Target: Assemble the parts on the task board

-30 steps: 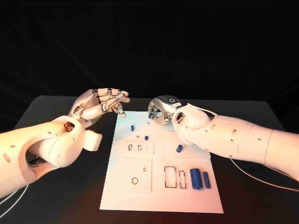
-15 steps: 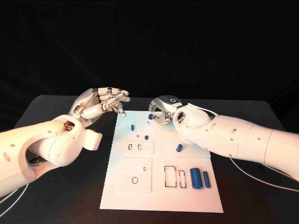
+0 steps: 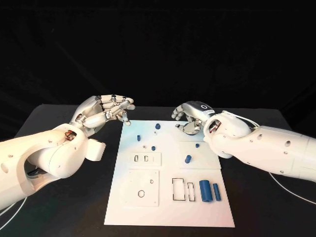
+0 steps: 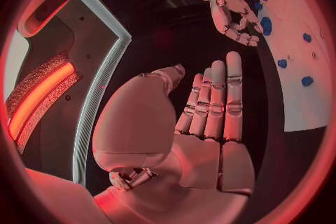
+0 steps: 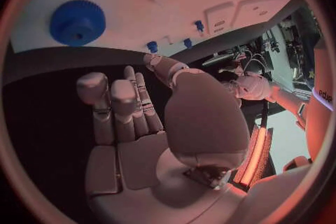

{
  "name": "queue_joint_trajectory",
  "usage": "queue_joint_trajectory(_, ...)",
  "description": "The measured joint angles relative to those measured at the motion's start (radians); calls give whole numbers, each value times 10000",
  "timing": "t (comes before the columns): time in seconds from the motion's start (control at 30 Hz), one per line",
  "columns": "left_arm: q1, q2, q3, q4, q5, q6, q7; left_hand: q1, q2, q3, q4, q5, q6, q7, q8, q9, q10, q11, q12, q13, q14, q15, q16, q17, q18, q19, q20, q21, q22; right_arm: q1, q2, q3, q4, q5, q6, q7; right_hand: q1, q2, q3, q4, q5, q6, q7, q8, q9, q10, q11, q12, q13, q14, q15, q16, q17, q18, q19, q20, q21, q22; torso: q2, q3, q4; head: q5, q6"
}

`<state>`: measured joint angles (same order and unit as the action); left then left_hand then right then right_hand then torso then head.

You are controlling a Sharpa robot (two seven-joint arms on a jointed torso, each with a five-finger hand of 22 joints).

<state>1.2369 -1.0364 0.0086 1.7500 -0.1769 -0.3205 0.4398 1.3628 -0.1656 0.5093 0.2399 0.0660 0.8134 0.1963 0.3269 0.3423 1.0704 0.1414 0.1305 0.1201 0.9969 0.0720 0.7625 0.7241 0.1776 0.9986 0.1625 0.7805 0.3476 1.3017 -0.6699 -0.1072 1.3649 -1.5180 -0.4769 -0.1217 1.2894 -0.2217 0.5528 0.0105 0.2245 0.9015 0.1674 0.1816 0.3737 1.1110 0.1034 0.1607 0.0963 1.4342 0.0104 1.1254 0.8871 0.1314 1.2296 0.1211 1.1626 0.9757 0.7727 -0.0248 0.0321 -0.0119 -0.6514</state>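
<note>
The white task board (image 3: 169, 207) lies in the middle of the table. A blue gear-like round part (image 3: 158, 126) (image 5: 77, 22) sits near the board's far edge. Small blue parts (image 3: 138, 137) (image 3: 153, 147) (image 3: 188, 159) are spread over its far half, and two blue cylinders (image 3: 205, 190) stand side by side near its right edge. My right hand (image 3: 192, 117) (image 5: 150, 123) hovers over the board's far edge, right of the middle, fingers loosely apart, holding nothing. At the board's far left corner, my left hand (image 3: 104, 111) (image 4: 206, 117) is raised with an empty palm.
The black table (image 3: 65, 197) surrounds the board. The board carries rectangular slots (image 3: 180, 188), a small pair of slots (image 3: 146, 158) and a square plate with an oval hole (image 3: 141, 193). White cables (image 3: 286, 185) trail off my right arm.
My right hand has drawn back to the right along the board's far edge, and the blue gear-like part now lies uncovered there. The left hand has barely moved.
</note>
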Motion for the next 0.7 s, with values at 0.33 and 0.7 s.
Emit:
queue_joint_trajectory(0.33,1,-17,0,-108,3,-1,8,0,0,27,-27,0,0,0,0,9,0,0,0,-1,-36,35,0,0,0,-35,34,0,19,320,-1150,87,373,1794,271,-18,174,-230,-1780,706,426,-286,-155,-213,224,1723,-346,9362,9084,337,-254,2840,3796,-475,1425,-235,1683,2565,-88,44,-145,-77,58)
queue_joint_trajectory(0.7,1,-12,0,-184,2,3,12,0,0,26,-27,0,0,0,0,8,0,0,0,-1,-36,35,0,-2,0,-34,34,0,30,327,-1075,87,-198,2802,1200,-176,509,55,-2801,1518,426,-452,12,1,382,3524,-213,13230,12120,324,-65,4417,4212,-628,2028,-65,2341,3324,-91,65,-138,-67,-8)
